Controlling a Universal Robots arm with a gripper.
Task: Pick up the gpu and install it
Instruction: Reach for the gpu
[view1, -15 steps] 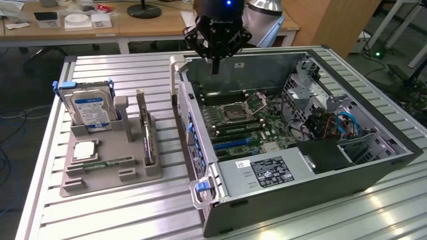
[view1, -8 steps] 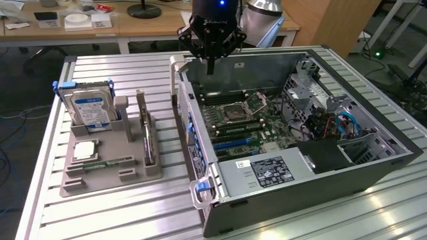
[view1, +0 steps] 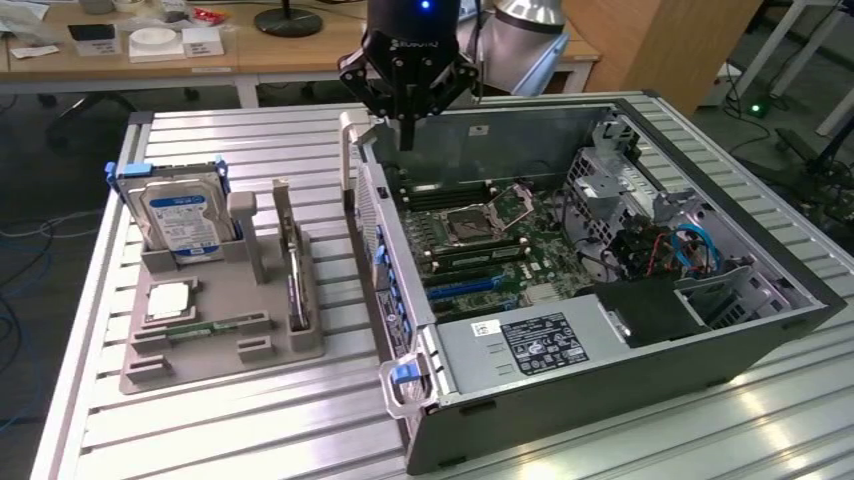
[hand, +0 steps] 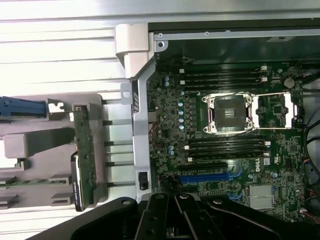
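On grey blocky holder (view1: 214, 300) stands thin flat gpu (view1: 295, 280).

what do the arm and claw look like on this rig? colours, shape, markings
The claw is all black: a blocky body with pale lettering too small to read, and jointed bar linkages on each side that taper to narrow fingers. A small blue light glows above the body. The wrist view shows the same black linkages with round pivot pins. The arm behind it is a smooth, rounded silver-grey segment.

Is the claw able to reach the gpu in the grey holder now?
Probably yes: the gpu stands upright in the holder, its top edge uncovered. The claw, shut, hangs over the computer case nearby.
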